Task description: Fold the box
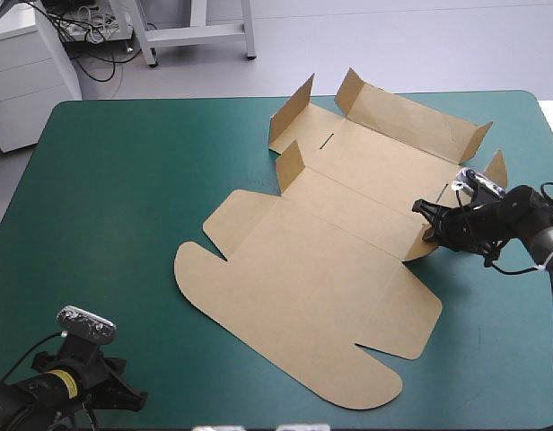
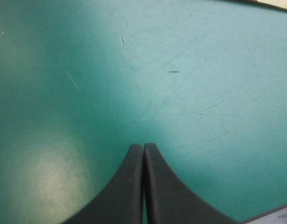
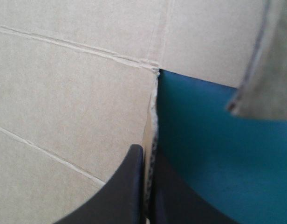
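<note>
In the high view, nearest the camera at the lower left of the frame, the left gripper with its two black fin-shaped fingers sits low over the teal-green table cover. It is well apart from the work, probably parked. The box, a cut sheet of brown board, lies flat across the centre, with its small end flaps standing toward the upper middle. At the right, the right gripper meets the sheet's edge beside a notch.

In the left wrist view, the fingers meet in one pointed arch with nothing between them. Only bare cover lies ahead.

In the right wrist view, the fingers are all but closed and pinch the board's cut edge, likely to raise that side wall. A blurred flap ahead of and beside the gripper is cut off; which flap it is cannot be told.
</note>
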Controlling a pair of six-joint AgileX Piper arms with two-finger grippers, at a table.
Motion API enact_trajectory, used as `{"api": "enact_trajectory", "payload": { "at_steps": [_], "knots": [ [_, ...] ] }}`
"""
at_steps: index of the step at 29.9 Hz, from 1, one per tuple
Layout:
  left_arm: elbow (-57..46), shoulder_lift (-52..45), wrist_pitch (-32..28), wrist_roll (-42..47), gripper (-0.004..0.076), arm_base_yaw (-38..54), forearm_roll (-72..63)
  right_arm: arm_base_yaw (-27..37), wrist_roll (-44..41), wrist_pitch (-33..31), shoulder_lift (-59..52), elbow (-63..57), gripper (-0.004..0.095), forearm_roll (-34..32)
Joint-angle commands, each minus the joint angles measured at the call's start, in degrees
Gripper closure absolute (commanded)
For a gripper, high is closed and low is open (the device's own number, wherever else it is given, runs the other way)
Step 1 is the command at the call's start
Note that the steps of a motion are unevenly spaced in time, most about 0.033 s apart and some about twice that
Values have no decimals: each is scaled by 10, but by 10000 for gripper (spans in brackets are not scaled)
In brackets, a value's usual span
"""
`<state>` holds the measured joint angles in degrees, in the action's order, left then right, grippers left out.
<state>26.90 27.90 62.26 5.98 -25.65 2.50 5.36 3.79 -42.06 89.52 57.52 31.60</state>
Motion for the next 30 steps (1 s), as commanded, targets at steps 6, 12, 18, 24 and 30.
{"api": "enact_trajectory", "payload": {
  "at_steps": [6,12,18,24,30],
  "knots": [
    [13,5,-20,2,756,-2,-3,3,60,-94,-16,131,926,-110],
    [13,5,-20,2,756,-2,-3,2,117,-156,-16,270,926,-122],
    [14,5,-21,2,756,-2,1,-14,181,-188,-16,394,926,-135],
    [55,5,-34,2,756,-2,6,-86,217,-207,1,453,931,-193],
    [109,5,-36,2,756,-2,17,-153,262,-199,54,489,931,-217]
  ]
}}
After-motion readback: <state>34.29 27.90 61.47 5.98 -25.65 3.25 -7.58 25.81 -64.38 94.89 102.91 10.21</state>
